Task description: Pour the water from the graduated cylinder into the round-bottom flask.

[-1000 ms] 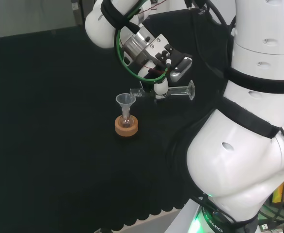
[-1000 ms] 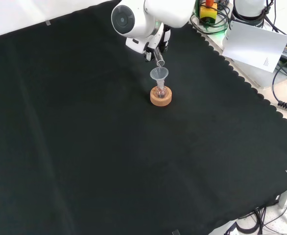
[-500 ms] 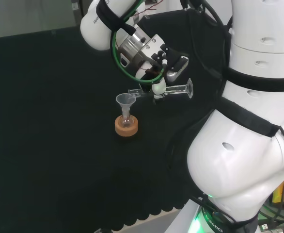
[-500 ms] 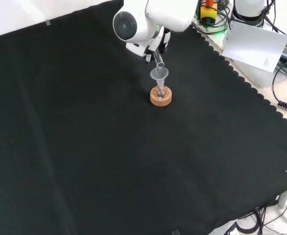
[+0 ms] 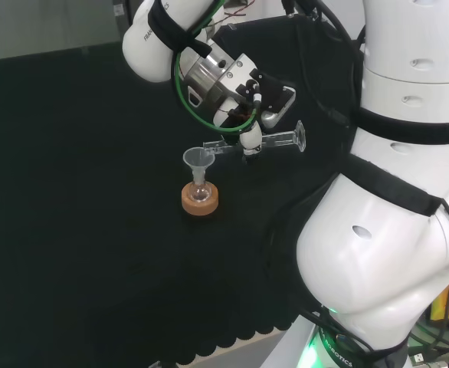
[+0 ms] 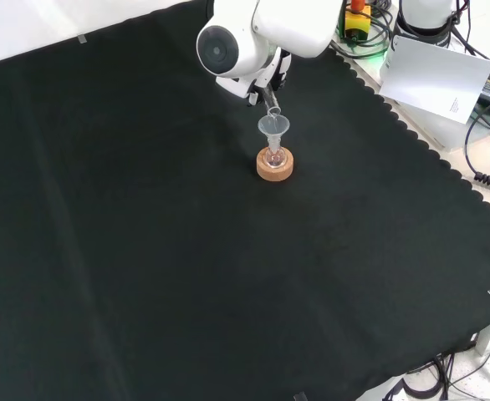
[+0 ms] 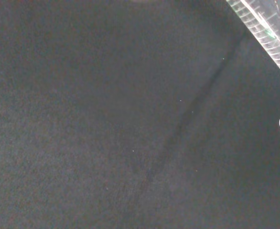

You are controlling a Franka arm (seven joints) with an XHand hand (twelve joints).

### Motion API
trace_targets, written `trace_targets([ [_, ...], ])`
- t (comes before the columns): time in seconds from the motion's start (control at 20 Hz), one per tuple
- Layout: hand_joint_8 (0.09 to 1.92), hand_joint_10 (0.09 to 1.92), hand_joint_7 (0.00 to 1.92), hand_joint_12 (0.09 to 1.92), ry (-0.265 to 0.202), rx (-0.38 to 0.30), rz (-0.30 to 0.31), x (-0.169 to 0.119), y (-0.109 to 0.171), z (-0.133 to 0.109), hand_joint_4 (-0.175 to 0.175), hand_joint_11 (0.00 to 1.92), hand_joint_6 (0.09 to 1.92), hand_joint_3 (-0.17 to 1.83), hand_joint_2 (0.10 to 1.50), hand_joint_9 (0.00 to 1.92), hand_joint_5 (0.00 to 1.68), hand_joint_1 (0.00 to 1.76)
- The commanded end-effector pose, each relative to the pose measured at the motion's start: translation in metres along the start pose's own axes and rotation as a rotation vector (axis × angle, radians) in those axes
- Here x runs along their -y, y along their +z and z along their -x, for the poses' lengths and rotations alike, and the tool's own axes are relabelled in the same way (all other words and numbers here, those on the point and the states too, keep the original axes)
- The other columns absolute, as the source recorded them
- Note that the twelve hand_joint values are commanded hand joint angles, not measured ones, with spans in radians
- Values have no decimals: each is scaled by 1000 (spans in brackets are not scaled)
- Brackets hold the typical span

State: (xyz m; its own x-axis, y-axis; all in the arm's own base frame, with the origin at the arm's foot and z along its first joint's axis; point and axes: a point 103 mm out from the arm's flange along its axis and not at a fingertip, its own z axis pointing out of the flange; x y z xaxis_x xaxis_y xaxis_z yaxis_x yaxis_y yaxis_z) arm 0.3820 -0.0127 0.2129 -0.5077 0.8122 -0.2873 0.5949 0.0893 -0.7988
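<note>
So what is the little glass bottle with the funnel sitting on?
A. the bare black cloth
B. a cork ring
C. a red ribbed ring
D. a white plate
B. In the head view the bottle, with the funnel in its neck, sits in a round tan cork ring on the black cloth.

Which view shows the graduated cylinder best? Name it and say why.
The head view: the graduated cylinder lies about level in the hand, its whole length visible, mouth over the funnel. The front view shows just its mouth end below the arm; the wrist view shows a marked stretch of its wall.
</note>
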Motion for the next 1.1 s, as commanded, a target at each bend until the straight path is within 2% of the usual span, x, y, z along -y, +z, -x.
trace_targets([
  [0.05, 342, 87, 1213, 703, 10, 20, -8, 0, 0, -1, -95, 1341, 1089, -22, 1155, 1428, 943, 1107],
  [0.2, 341, 87, 1212, 703, 22, 28, -4, 1, -1, -1, -95, 1340, 1090, -22, 1155, 1427, 943, 1107],
  [0.35, 340, 87, 1211, 702, 69, 52, 0, 3, -3, -1, -95, 1340, 1091, -22, 1156, 1427, 942, 1106],
  [0.65, 340, 87, 1211, 701, 116, 72, -15, 4, -5, -2, -94, 1340, 1093, -23, 1157, 1427, 941, 1106],
  [1.1, 339, 87, 1211, 700, 123, 80, -19, 6, -7, -1, -95, 1339, 1095, -23, 1157, 1427, 940, 1106],
])
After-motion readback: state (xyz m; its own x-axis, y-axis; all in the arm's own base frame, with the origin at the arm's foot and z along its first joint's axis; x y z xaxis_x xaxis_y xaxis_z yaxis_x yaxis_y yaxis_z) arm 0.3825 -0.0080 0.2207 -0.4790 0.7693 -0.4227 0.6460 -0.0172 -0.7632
